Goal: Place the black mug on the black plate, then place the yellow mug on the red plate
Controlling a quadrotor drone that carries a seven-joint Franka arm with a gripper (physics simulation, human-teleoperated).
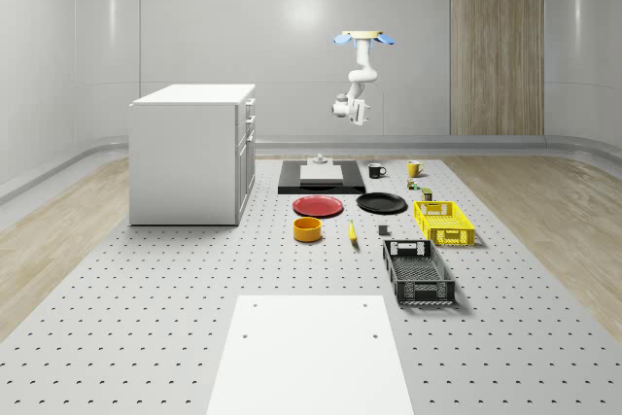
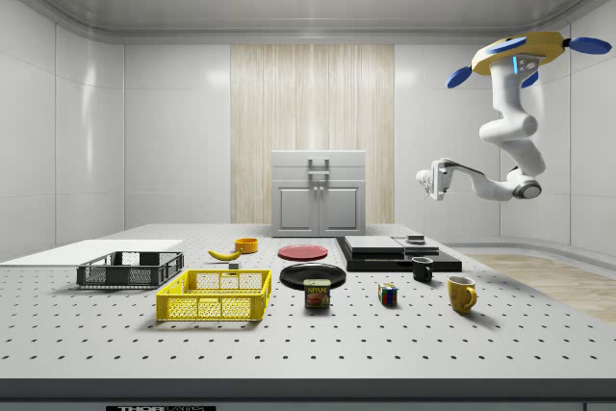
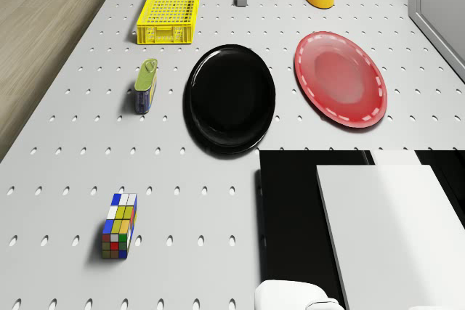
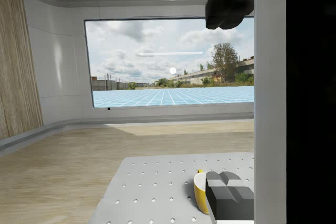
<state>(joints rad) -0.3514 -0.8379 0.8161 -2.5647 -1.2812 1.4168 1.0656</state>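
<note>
Black mug sat far below my gripper, rigid and probably slick; I'd pinch its rim. I hovered high; finger state unclear.

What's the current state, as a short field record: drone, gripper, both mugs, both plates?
drone: hovering high above the table's far end, near the black platform
gripper: held in the air, well above the mugs, holding nothing
black mug: on the table, beside the platform
yellow mug: on the table
black plate: bare
red plate: bare
</note>
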